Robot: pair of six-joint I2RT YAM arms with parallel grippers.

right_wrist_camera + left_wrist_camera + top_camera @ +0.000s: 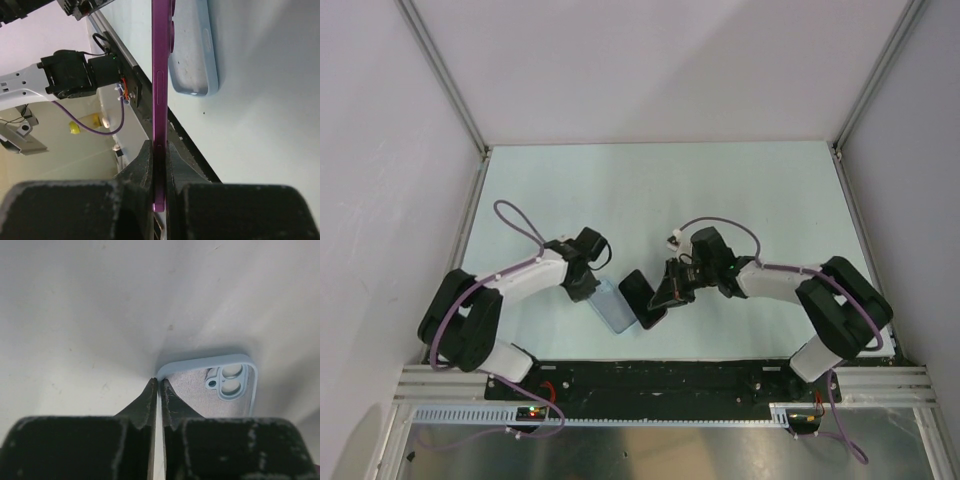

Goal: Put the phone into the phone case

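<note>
Right wrist, right pincer (159, 146) clamped on phone (160, 60), left pincer (157, 382) closed, pinching phone case (197, 390) rim

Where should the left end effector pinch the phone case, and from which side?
The thin raised wall on the long edge away from the camera cutout, approached from outside that edge. The phone case lies open side up, so a rim pinch, as the left end effector does now, probably leaves the cavity free for the phone.
</note>
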